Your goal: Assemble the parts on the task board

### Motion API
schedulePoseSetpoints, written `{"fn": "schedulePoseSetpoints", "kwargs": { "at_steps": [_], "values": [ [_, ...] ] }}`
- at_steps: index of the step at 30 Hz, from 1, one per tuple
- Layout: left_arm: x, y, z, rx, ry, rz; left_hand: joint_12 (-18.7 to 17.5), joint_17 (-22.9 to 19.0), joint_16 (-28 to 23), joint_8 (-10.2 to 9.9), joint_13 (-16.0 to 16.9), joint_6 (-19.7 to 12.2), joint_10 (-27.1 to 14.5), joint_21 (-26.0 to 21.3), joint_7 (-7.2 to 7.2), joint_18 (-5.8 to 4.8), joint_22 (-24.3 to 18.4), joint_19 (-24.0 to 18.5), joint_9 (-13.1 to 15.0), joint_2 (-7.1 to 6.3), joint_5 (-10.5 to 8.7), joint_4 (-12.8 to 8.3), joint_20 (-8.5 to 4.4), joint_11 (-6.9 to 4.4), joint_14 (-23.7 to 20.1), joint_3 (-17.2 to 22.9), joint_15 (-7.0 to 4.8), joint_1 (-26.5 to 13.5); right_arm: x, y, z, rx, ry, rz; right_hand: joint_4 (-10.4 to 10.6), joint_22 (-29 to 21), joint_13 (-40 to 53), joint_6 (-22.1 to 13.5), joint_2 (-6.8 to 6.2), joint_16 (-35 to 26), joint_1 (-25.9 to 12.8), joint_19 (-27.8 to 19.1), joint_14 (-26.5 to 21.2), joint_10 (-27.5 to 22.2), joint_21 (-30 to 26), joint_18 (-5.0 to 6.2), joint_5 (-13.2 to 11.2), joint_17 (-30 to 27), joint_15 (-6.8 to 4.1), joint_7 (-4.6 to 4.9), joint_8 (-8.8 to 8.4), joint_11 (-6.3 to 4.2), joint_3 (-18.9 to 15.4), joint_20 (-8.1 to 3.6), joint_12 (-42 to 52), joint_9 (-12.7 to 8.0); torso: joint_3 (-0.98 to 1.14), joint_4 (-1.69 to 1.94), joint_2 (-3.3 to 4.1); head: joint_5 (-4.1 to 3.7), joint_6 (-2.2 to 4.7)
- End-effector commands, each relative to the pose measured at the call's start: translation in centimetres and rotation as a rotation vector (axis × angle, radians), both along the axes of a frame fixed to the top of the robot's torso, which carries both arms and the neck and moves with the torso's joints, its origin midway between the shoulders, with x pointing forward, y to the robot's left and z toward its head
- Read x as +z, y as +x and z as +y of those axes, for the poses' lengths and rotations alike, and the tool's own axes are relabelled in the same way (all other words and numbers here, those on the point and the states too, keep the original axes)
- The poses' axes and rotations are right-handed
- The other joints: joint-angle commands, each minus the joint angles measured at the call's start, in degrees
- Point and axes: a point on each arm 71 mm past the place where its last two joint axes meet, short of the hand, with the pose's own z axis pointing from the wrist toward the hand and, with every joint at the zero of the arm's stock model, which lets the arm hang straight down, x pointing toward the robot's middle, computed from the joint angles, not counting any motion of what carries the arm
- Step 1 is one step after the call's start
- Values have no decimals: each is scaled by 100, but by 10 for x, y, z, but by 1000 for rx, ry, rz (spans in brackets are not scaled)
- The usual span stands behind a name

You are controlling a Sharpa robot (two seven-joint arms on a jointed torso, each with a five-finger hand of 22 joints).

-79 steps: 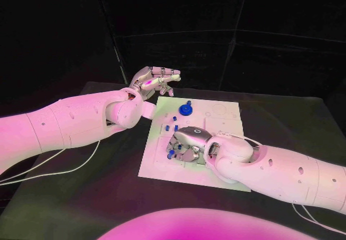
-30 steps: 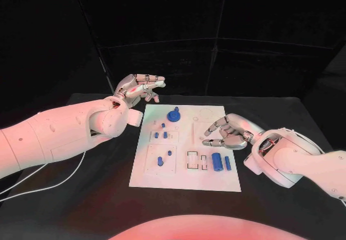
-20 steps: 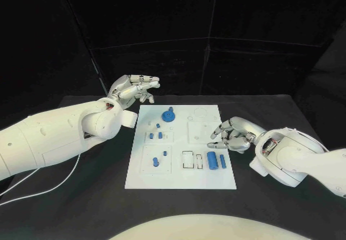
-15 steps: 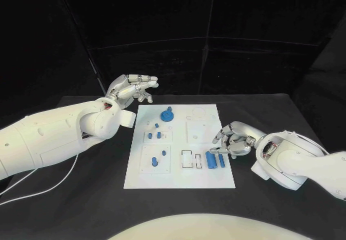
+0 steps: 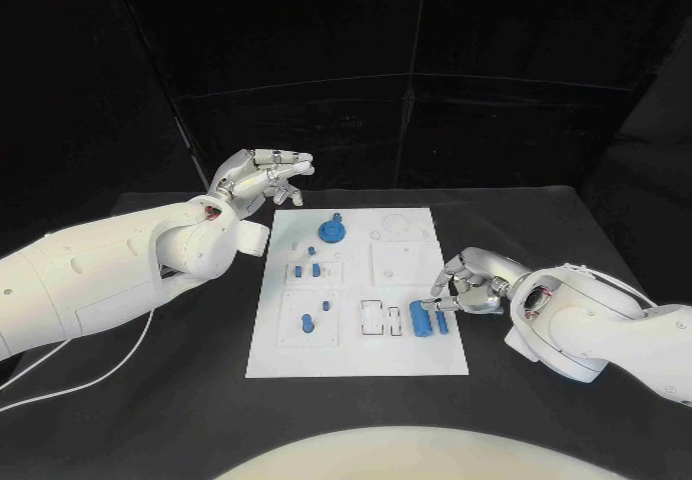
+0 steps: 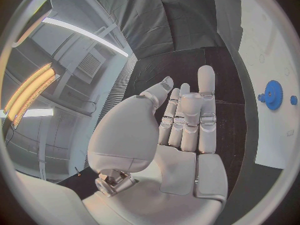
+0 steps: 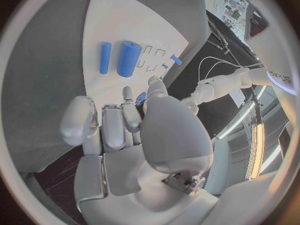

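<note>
The white task board (image 5: 361,350) lies mid-table. On it are a blue gear (image 5: 333,232) at the far end, small blue pegs (image 5: 306,270) and pieces (image 5: 307,322) on its left half, and a thick blue cylinder (image 5: 421,318) with a thin one (image 5: 441,321) beside it near the right edge. My right hand (image 5: 464,285) hovers at that edge, fingers bent down just short of the cylinders (image 7: 129,58), holding nothing. My left hand (image 5: 260,180) is raised past the board's far left corner, fingers extended (image 6: 187,115), empty.
Black table (image 5: 159,400) surrounds the board on all sides. Two empty rectangular slots (image 5: 382,318) sit just left of the cylinders. My left forearm (image 5: 101,270) stretches over the table's left side. A white cable (image 5: 87,370) trails under it.
The camera shifted. My right hand has drawn back from the board's middle and moved up beside the two cylinders. The left hand stays raised as before.
</note>
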Motion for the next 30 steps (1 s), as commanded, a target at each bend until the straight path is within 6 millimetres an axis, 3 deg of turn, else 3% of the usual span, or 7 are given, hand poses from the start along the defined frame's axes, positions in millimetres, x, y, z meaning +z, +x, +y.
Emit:
{"fn": "schedulePoseSetpoints", "kwargs": {
  "at_steps": [1,7,30],
  "values": [
    [1,0,-1,-12,-9,-3,19,8,35,16,-2,14,-24,-21,-23,39,-5,29,3,-10,4,17,5,-17,5,0,15,44,-1,0,0,-13,-95,-24,9,505,594,59,-3,-10,-168,137,179,280,357,-112,-18,13,-59,-11,54,-26,-45,-22,364,35,-4,-12,2,0,-1],
    [0,-1,-2,-15,-8,-1,27,15,41,20,-1,18,-19,-22,-20,39,-6,33,4,-10,4,18,3,-18,9,0,13,45,-9,-2,7,1,-132,10,11,1104,1405,32,-26,-44,-291,223,199,657,785,-206,-87,39,-77,-31,128,-36,16,-40,826,123,-6,-8,5,-11,-14],
    [-1,-2,-1,-18,-5,5,27,15,41,20,-1,18,-19,-22,-20,39,-6,33,4,-10,4,18,3,-18,9,0,13,45,-31,-1,23,40,-198,49,22,1238,1518,-36,29,-77,-523,187,213,673,899,-217,-250,70,-61,-14,143,-27,68,-24,862,220,-6,-16,9,-32,-50]
  ]
}}
